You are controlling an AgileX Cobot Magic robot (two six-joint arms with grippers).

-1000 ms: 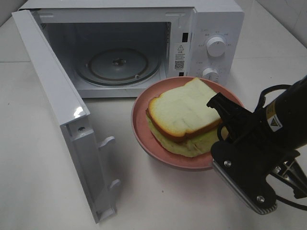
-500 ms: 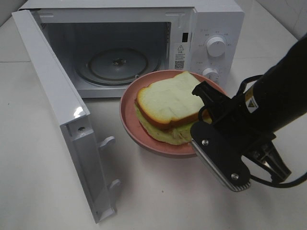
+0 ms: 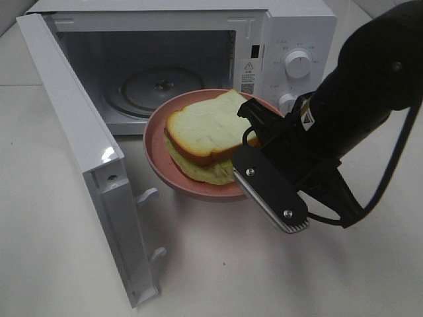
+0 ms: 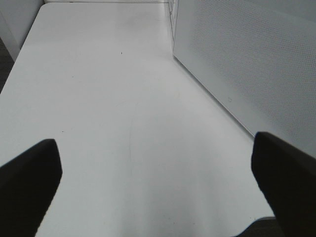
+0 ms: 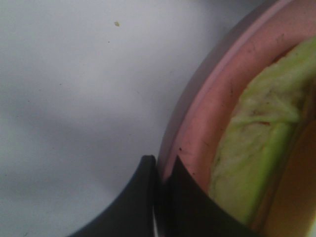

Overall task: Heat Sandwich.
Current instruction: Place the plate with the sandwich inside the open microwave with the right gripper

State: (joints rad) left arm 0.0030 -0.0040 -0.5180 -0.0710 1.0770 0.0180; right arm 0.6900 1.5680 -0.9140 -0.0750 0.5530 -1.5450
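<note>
The sandwich [image 3: 205, 135], yellow-crusted bread over a pale green layer, lies on a round pink plate [image 3: 157, 158]. My right gripper [image 3: 254, 135] is shut on the plate's right rim and holds it lifted in front of the open white microwave [image 3: 291, 26], just before its glass turntable [image 3: 155, 86]. The right wrist view shows the gripper [image 5: 160, 173] pinching the plate's rim [image 5: 207, 103], with the sandwich's green layer [image 5: 252, 148] beside it. My left gripper [image 4: 158, 187] is open and empty over bare table; it does not show in the exterior view.
The microwave door [image 3: 86, 152] swings out to the front left and bounds the plate's left side. Two control knobs [image 3: 297, 64] sit on the right panel. The microwave's perforated side wall [image 4: 247, 64] stands beside the left gripper. White table [image 3: 218, 264] lies in front.
My right gripper has carried the plate with the sandwich up and to the left, toward the microwave opening. The left gripper's earlier state is not shown.
</note>
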